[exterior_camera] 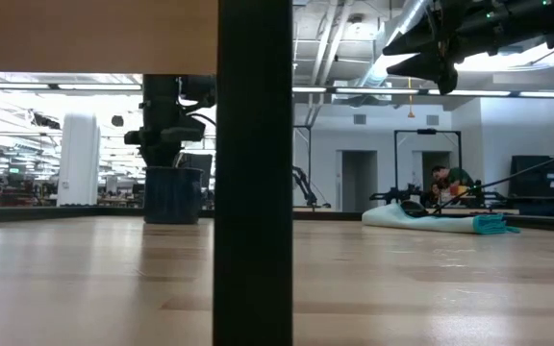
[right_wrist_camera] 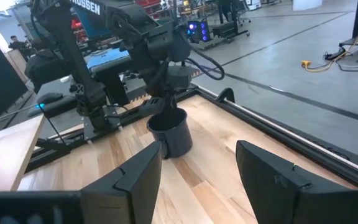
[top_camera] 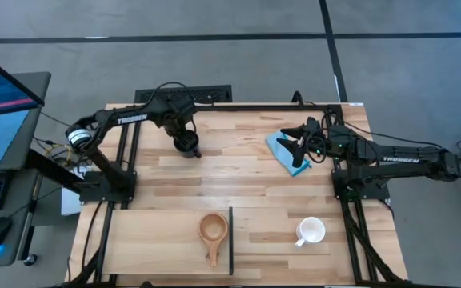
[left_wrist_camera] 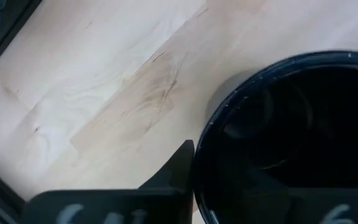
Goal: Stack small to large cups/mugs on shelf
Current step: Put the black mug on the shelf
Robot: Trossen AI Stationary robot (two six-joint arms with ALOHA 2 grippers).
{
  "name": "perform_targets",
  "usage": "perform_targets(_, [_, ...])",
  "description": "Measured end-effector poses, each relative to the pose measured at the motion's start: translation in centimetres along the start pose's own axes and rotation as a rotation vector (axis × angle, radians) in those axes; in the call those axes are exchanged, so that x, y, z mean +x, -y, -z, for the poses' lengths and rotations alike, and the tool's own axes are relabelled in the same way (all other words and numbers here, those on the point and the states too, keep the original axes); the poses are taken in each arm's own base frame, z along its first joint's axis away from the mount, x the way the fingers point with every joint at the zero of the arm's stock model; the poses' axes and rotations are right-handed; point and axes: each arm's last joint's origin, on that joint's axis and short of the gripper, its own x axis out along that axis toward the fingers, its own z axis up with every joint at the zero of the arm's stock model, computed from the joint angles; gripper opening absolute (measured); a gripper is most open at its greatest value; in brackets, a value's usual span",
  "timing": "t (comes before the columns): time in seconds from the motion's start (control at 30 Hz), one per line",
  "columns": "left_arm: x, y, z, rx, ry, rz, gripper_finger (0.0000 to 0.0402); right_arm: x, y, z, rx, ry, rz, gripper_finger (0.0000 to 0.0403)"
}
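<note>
The black mug [exterior_camera: 173,195] stands on its base on the tabletop at the far left. My left gripper [top_camera: 187,146] comes down onto it from above and is shut on its rim. The tan wooden cup [top_camera: 213,230] stands on the pale shelf board [top_camera: 150,240], beside the board's dark upright edge [top_camera: 230,240], with its long handle toward the near edge. The white mug [top_camera: 310,231] stands on the tabletop to the right of that edge. My right gripper [right_wrist_camera: 197,168] is open and empty, raised above the light-blue cloth [top_camera: 286,152]. My left gripper has the black mug's rim [left_wrist_camera: 207,134], with one finger [left_wrist_camera: 176,168] outside the wall. The other finger reaches down into the opening, where the dark interior hides it. The fingers come from above, pointing down. The mug stands upright with its base on the table.
The folded light-blue cloth [exterior_camera: 431,221] lies at the far right under my right arm. The shelf's dark upright [exterior_camera: 253,173] blocks the middle of the low view. Bare tabletop [top_camera: 238,180] lies between the black mug and the shelf board.
</note>
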Motion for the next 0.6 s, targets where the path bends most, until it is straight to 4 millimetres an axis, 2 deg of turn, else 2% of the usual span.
perform_targets(0.23, [0.03,0.00,0.01,0.010,-0.002,-0.003,0.0023,0.00,0.00,0.00,0.000,0.000,0.000,0.0228])
perform_targets(0.6, [0.08,0.32,0.07,0.050,-0.020,0.100,0.0011,0.00,0.00,0.00,0.000,0.000,0.000,0.0228])
